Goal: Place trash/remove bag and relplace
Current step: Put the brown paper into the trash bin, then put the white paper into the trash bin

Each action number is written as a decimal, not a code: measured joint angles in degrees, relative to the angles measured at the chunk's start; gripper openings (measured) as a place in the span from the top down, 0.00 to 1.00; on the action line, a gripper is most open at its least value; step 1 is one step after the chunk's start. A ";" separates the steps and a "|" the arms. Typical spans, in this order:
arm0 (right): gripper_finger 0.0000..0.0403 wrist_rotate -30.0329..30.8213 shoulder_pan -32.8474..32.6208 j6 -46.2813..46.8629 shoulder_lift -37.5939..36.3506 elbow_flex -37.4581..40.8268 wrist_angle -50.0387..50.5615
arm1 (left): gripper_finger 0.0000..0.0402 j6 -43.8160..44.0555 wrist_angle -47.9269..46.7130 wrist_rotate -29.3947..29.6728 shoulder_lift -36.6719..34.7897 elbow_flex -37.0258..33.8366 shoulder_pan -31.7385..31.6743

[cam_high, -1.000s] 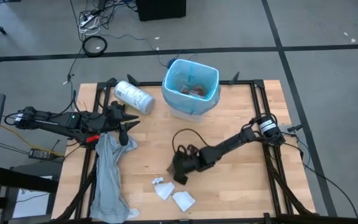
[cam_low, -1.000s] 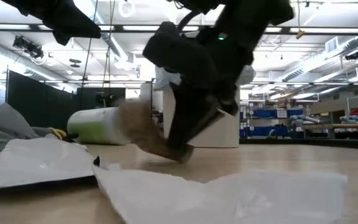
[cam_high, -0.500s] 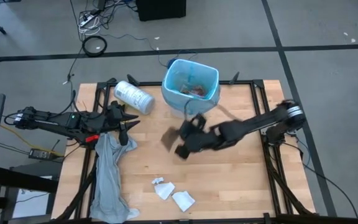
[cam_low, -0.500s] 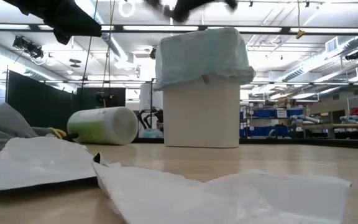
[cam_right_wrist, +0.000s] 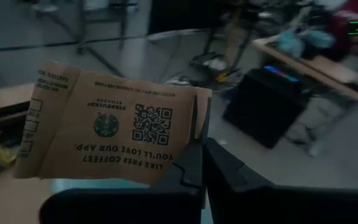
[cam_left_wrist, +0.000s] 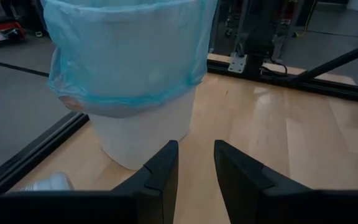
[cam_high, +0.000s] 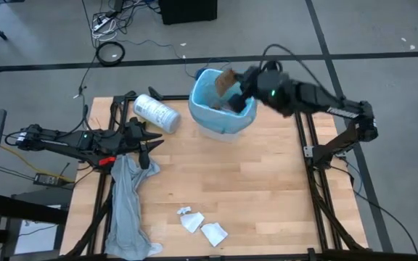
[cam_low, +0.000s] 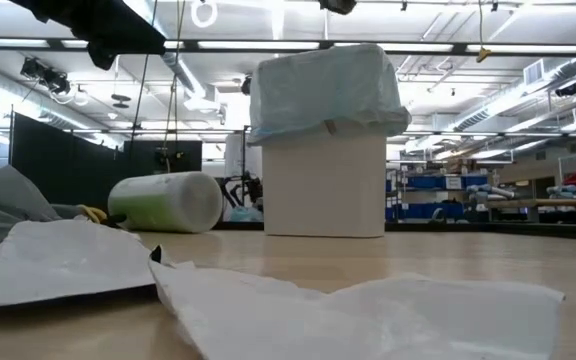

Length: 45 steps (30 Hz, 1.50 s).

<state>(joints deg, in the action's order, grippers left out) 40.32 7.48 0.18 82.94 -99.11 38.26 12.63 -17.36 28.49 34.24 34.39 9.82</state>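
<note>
A white bin (cam_high: 222,125) lined with the light-blue bag (cam_high: 223,109) stands at the table's far middle, with some trash inside (cam_high: 227,106). My right gripper (cam_high: 236,85) hangs over the bin's opening, shut on a brown printed wrapper (cam_high: 227,77). Two crumpled white papers (cam_high: 192,220) (cam_high: 214,233) lie near the front edge. My left gripper (cam_high: 149,141) waits open at the table's left, facing the bin (cam_left_wrist: 148,134), with nothing between its fingers. A limp grey liner (cam_high: 128,206) lies under that arm. My right gripper pinches one end edge of the brown wrapper (cam_right_wrist: 193,118) between its two fingers. The fingers come from the table's right, nearly level and slanting a little down. The wrapper sticks out flat sideways from the fingers, lifted clear above the bin's opening.
A white printed roll (cam_high: 156,112) lies on its side left of the bin. In the low view the bin (cam_low: 323,190) stands behind the white papers (cam_low: 368,310). Bare wood lies between the bin and the papers. Black frame rails (cam_high: 307,156) run along the table's sides.
My right gripper, still shut on the brown wrapper, has risen from the table's near middle and swung toward the far edge until it hangs over the bin. It has tipped from pointing down to nearly level. The wrapper has gone from the tabletop to above the bin's opening.
</note>
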 joint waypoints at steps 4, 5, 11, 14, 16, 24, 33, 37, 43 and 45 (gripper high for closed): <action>0.89 -9.73 5.44 -0.24 0.49 0.12 3.56 | 0.72 0.02 -0.03 0.00 0.00 0.00 0.00; 0.86 -10.59 6.43 0.30 0.88 0.13 4.56 | 0.72 0.02 -0.05 0.00 0.00 0.00 0.00; 0.60 -11.34 9.45 1.31 2.41 0.23 7.13 | 0.72 0.04 -0.15 0.19 0.27 0.00 0.00; 0.51 -14.71 8.89 1.27 2.28 0.24 6.26 | 0.72 0.06 -0.16 0.35 0.59 0.00 0.00; 0.46 -20.70 7.22 1.71 2.01 0.23 6.36 | 0.72 0.06 -0.32 0.35 0.84 0.00 0.00; 0.43 -36.87 -11.78 11.14 4.55 1.65 5.21 | 0.72 1.15 -0.53 0.38 1.76 0.00 0.02; 0.42 -28.81 -26.41 16.33 16.63 13.39 -14.57 | 0.72 1.15 -0.53 0.38 1.77 0.00 0.02; 0.42 -29.22 -27.25 16.27 24.06 15.37 -23.72 | 0.72 1.12 -0.64 0.37 1.75 0.00 0.02; 0.40 -34.51 -26.83 16.32 35.39 14.06 -34.78 | 0.72 -0.81 -1.21 0.10 1.75 0.00 0.02; 0.39 -35.72 -26.81 16.29 38.01 13.05 -38.25 | 0.72 -1.67 -1.57 -0.03 1.75 0.00 0.02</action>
<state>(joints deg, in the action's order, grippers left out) 4.60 -19.33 16.47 120.95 -86.06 0.01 10.96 -18.93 28.46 35.99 34.39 9.85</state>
